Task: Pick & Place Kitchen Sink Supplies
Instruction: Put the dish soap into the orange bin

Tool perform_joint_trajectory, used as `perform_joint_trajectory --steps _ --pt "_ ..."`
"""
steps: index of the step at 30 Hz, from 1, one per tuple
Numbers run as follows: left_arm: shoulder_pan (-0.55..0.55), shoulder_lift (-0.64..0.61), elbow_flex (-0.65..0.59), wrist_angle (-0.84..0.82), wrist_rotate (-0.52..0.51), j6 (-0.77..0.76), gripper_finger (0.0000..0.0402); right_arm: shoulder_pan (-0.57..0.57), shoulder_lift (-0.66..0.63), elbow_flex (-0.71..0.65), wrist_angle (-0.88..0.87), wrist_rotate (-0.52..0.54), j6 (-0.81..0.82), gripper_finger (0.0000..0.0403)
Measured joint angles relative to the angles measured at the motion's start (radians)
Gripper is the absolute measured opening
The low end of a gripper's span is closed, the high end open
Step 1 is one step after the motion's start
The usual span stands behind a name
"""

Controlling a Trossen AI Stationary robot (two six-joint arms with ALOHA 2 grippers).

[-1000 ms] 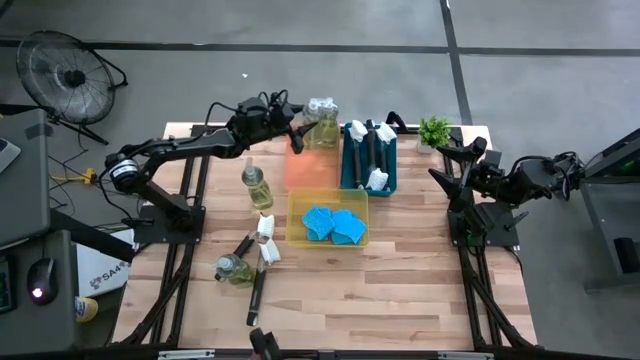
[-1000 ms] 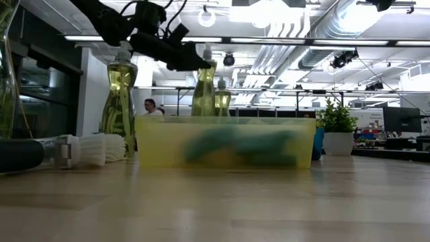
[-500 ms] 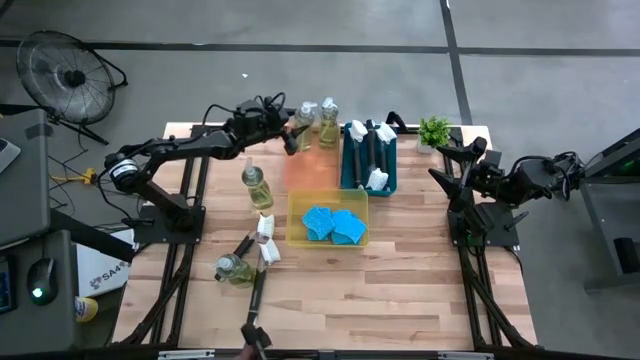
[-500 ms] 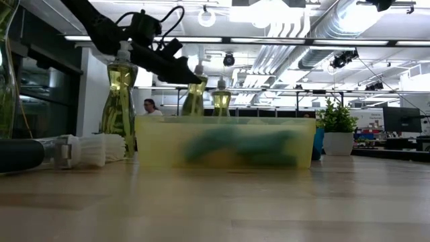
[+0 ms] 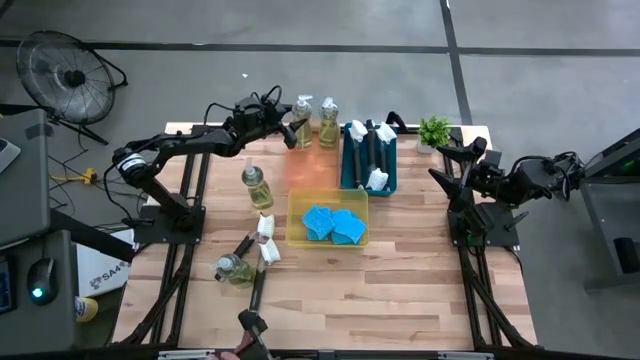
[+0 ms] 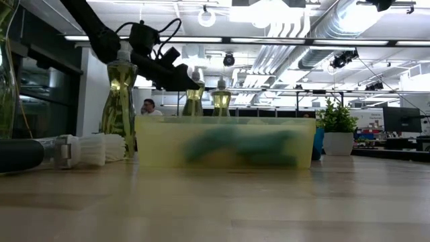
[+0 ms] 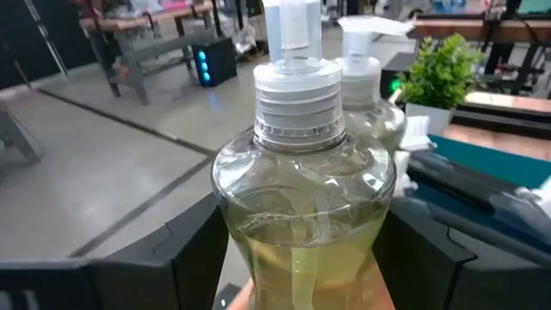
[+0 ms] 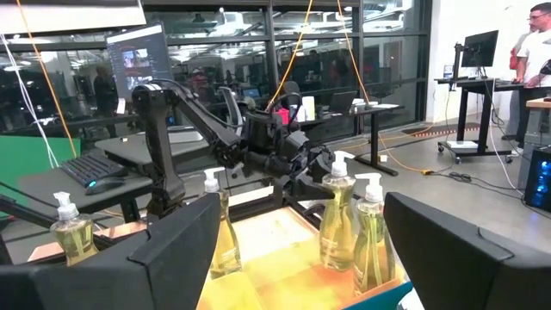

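Left gripper [image 5: 287, 131] at orange plastic tray [image 5: 311, 171], jaws flanking clear soap bottle with white pump [image 7: 301, 220] — grip or gap, you cannot tell. Bottle upright beside second one. Right gripper [image 5: 447, 164] parked at table's right edge, jaws wide, empty.

wooden table [image 5: 400, 290] with three trays [image 5: 327, 222], soap bottles [image 5: 257, 186], dish brushes [image 5: 258, 288], potted plant [image 5: 434, 131]

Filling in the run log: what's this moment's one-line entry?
left gripper: around soap bottle in orange tray | right gripper: open, parked at table's right edge
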Motion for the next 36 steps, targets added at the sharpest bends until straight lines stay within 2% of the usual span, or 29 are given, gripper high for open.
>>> perform_joint_trajectory --steps 17,23,28,36 --pt "0.005 0.118 0.002 0.137 -0.020 -0.022 0.0248 0.000 0.000 0.000 0.000 0.000 0.000 0.0321" --pt "0.004 0.122 0.002 0.141 -0.052 -0.027 0.0251 0.000 0.000 0.000 0.000 0.000 0.000 0.0321" --pt "0.004 0.122 0.002 0.141 -0.052 -0.027 0.0272 0.000 0.000 0.000 0.000 0.000 0.000 0.0321" --pt "0.004 0.116 0.002 0.151 -0.061 -0.050 0.0330 0.000 0.000 0.000 0.000 0.000 0.000 0.0321"
